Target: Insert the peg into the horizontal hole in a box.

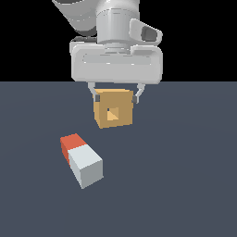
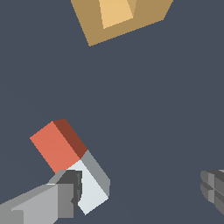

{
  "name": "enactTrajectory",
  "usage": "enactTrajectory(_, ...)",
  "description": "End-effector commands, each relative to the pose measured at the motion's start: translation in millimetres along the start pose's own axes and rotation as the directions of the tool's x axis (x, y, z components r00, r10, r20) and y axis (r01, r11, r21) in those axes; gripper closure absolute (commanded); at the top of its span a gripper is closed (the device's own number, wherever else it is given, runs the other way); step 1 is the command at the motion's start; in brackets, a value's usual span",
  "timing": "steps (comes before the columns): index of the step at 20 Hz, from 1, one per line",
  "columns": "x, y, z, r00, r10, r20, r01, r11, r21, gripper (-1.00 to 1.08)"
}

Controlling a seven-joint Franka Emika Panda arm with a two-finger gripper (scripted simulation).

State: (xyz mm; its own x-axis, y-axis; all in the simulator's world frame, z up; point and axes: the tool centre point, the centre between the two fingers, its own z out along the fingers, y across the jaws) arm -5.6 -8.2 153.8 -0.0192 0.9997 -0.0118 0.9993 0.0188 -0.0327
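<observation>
With our gripper wide open and holding nothing, we should descend and turn the fingers square across the peg, which lies flat on the floor, in front of the box.

Wrist view. Gripper wide open, nothing between the fingers. One finger pad overlapping the light grey half of the peg; contact not determinable. Peg lying flat on dark floor, angled to the finger line, red-orange half pointing away from that finger. Box well ahead of the pincer (partly cut off by frame edge), apart from the peg.
</observation>
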Motion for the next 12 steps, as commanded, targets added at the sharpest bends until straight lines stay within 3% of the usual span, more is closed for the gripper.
enactTrajectory(1, 0.0, 0.0, 0.0, 1.0, 0.0, 0.0, 0.0, 1.0, 0.0, -0.92)
enactTrajectory(12, -6.7, -9.9, 9.1, 0.997, -0.072, 0.0, 0.072, 0.997, -0.004, -0.92)
